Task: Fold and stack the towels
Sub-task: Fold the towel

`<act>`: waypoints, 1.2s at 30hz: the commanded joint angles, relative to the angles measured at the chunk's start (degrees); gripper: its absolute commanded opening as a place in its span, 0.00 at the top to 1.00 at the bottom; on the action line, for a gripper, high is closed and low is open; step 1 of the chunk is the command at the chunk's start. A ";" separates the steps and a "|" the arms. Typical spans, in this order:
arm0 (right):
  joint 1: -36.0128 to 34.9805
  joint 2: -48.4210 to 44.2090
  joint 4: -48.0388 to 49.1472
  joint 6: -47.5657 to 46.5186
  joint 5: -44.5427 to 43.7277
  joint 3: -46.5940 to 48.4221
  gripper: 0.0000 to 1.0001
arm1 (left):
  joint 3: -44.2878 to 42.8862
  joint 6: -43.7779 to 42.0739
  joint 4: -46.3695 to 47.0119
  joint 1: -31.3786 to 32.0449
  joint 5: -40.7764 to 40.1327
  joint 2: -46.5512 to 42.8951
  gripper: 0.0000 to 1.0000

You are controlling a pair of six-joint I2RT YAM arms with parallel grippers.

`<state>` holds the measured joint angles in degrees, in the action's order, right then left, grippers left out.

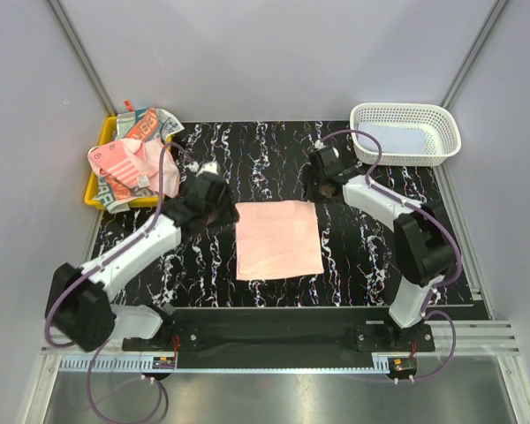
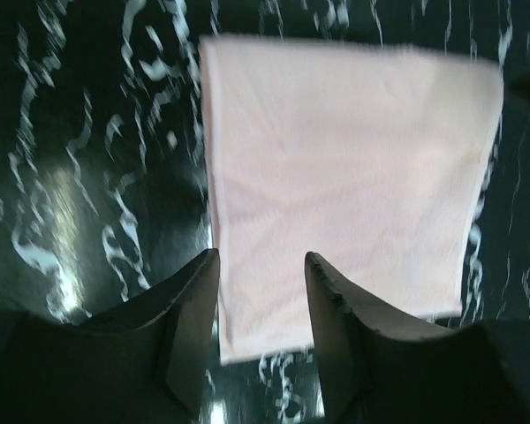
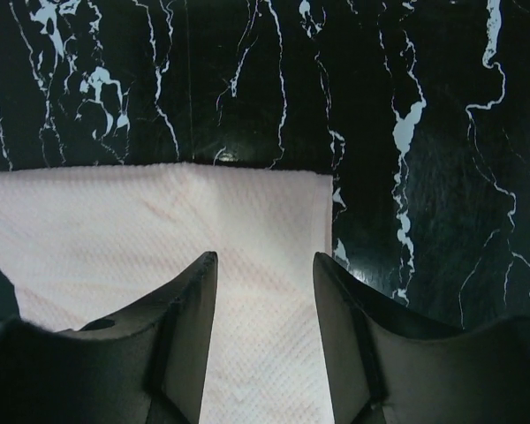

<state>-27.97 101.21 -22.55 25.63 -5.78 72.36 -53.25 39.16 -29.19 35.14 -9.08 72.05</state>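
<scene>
The left pincer (image 2: 261, 261) is seen released, its two dark fingers parted with nothing between them, poised over the far left corner of the pink towel (image 1: 278, 240). The right pincer (image 3: 265, 258) is likewise found released and unladen, its fingers spread above the towel's far right corner. The pink towel is laid flat and smooth on the black marbled tabletop (image 1: 362, 256), midway between the two arms. It is nearly square, so no clear long axis can be made out; its edges are set roughly in line with the tabletop's edges and turned only slightly. To the far left of the pink towel, a heap of towels (image 1: 128, 163), striped pink and lettered cream among them, is piled crumpled in a yellow tray (image 1: 93, 190). To the far right of the pink towel, a white lattice basket (image 1: 405, 132) is placed.
</scene>
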 commanded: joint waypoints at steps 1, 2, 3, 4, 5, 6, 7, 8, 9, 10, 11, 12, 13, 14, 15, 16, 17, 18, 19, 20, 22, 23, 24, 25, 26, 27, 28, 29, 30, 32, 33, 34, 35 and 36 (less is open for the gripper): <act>1.16 3.81 -0.04 -2.95 1.48 5.07 0.46 | -6.15 -4.17 2.82 -6.21 1.61 7.82 0.52; 1.42 4.60 -0.48 -3.04 1.47 5.86 0.46 | -7.46 -4.87 3.95 -7.26 2.74 12.10 0.52; 2.12 5.83 -1.09 -3.13 1.56 6.82 0.46 | -9.31 -5.23 4.92 -9.54 3.88 14.06 0.53; 2.56 6.10 -0.84 -3.13 1.74 6.92 0.46 | -9.93 -5.58 6.06 -10.43 4.85 16.00 0.53; 3.09 6.19 -0.05 -2.78 2.00 6.57 0.46 | -10.37 -5.76 8.68 -12.35 7.13 19.23 0.52; 4.31 6.45 0.39 -2.60 2.78 6.39 0.45 | -10.81 -5.58 9.58 -13.33 8.71 21.18 0.52; 5.02 6.54 0.48 -2.16 4.45 6.48 0.43 | -11.95 -5.58 10.37 -14.12 11.25 22.68 0.52; 5.46 6.63 0.57 -2.16 4.81 6.48 0.42 | -12.22 -5.06 12.64 -14.83 14.41 23.74 0.50; 5.99 6.89 0.92 -1.90 5.16 6.48 0.41 | -12.14 -4.62 14.15 -15.70 15.83 25.49 0.48; 6.95 7.07 1.10 -1.81 7.08 6.57 0.39 | -12.31 -4.27 15.29 -16.15 17.15 26.20 0.46; 7.57 7.33 1.10 -1.29 8.14 6.74 0.39 | -13.01 -3.48 16.17 -16.67 19.52 27.34 0.46; 8.01 7.77 1.71 -0.93 9.11 6.83 0.38 | -13.36 -3.13 16.70 -17.11 20.32 28.83 0.45; 8.80 7.95 2.06 -0.23 10.86 6.83 0.36 | -14.32 -2.86 17.14 -17.29 21.38 29.63 0.45; 9.07 8.47 2.59 -0.05 11.75 6.92 0.36 | -14.68 -2.07 18.02 -17.64 21.91 30.25 0.43; 9.33 8.83 2.77 0.30 13.15 7.01 0.36 | -15.12 -1.54 18.46 -17.73 22.61 31.56 0.43; 9.86 9.18 3.03 0.82 13.86 7.01 0.36 | -15.47 -1.10 18.90 -17.91 24.36 32.18 0.43; 10.21 9.79 3.29 1.18 14.65 7.01 0.36 | -15.91 -0.06 19.60 -18.00 25.07 32.71 0.43; 10.56 10.06 3.56 1.70 15.62 6.92 0.36 | -16.09 0.48 19.78 -18.08 25.51 33.41 0.43; 11.00 10.23 3.91 2.66 17.54 6.75 0.36 | -16.18 0.92 20.13 -18.08 26.39 34.03 0.43; 11.61 10.50 5.04 3.11 18.43 6.14 0.36 | -15.83 1.88 21.44 -18.08 26.74 34.29 0.43; 11.88 10.76 5.58 4.17 20.37 5.95 0.36 | -15.74 2.76 22.07 -18.17 27.01 35.26 0.44; 11.97 10.94 5.84 4.34 20.72 6.21 0.36 | -15.74 3.03 21.90 -18.26 27.19 35.79 0.46; 11.97 11.55 5.85 4.43 21.16 6.39 0.36 | -16.09 3.12 21.63 -18.26 27.27 36.14 0.47; 12.06 11.99 5.76 4.78 22.03 6.65 0.36 | -16.09 3.47 21.46 -18.26 27.27 36.84 0.48; 12.14 12.43 5.85 5.04 22.48 6.92 0.36 | -16.18 3.64 21.28 -18.26 27.10 37.02 0.49; 12.23 12.70 5.76 5.13 22.74 7.09 0.36 | -16.09 3.91 21.11 -18.26 26.93 37.28 0.49; 12.32 12.96 5.76 5.48 23.44 7.27 0.36 | -16.09 4.17 20.93 -18.26 26.75 37.37 0.51; 12.32 13.31 5.76 5.49 23.71 7.36 0.36 | -16.18 4.17 20.58 -18.26 26.75 37.63 0.51; 12.50 13.40 5.58 5.57 23.88 7.36 0.36 | -16.09 4.09 20.23 -18.26 26.57 37.46 0.52; 12.41 13.40 5.84 5.57 23.97 6.92 0.37 | -15.48 3.91 20.57 -18.26 25.87 36.24 0.51; 12.50 13.31 6.11 5.57 24.15 6.66 0.36 | -15.30 3.82 20.40 -18.35 25.52 35.97 0.50; 12.41 13.40 6.37 5.66 24.15 6.31 0.37 | -15.74 3.47 19.88 -18.43 25.17 35.88 0.49; 12.41 13.40 6.37 5.66 24.24 6.22 0.37 | -16.00 3.21 19.70 -18.52 25.08 36.14 0.49; 12.41 13.40 6.37 5.66 24.41 6.13 0.38 | -16.61 2.86 19.26 -18.70 25.08 36.40 0.49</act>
<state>-15.99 114.52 -18.41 30.68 16.64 77.25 -67.18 42.48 -10.37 17.15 16.05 109.56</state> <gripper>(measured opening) 0.630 0.507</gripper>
